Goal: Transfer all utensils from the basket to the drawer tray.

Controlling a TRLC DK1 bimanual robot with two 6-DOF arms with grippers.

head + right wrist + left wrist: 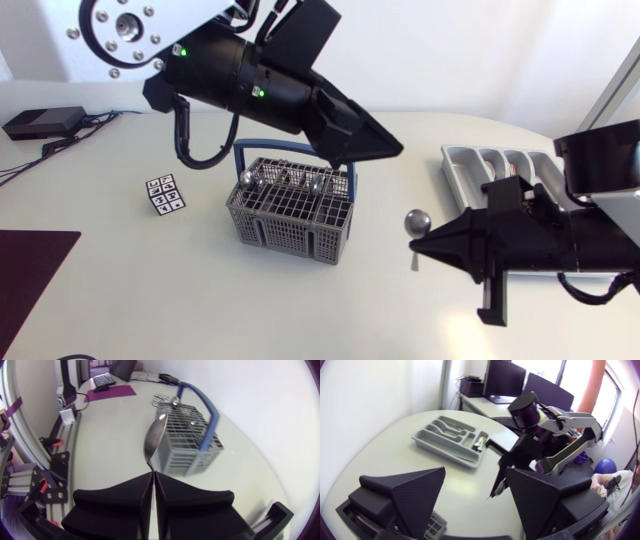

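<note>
The grey basket [290,208] with a blue handle stands mid-table, with spoon heads [248,180] showing inside it. My left gripper [372,147] hangs above its far right corner, open and empty; in the left wrist view its fingers [415,495] stand wide apart. To the right of the basket my right gripper [428,246] is shut on a metal spoon [417,223] held above the table. Ahead of that gripper [153,477] the spoon's bowl [156,440] points toward the basket [192,435]. The grey drawer tray [478,162] lies at the far right, partly hidden by my right arm.
A small white cube with black markings [165,194] sits left of the basket. A black box with cables [45,122] lies at the far left. A dark purple mat [30,270] covers the near left corner. The drawer tray [452,440] holds a few utensils.
</note>
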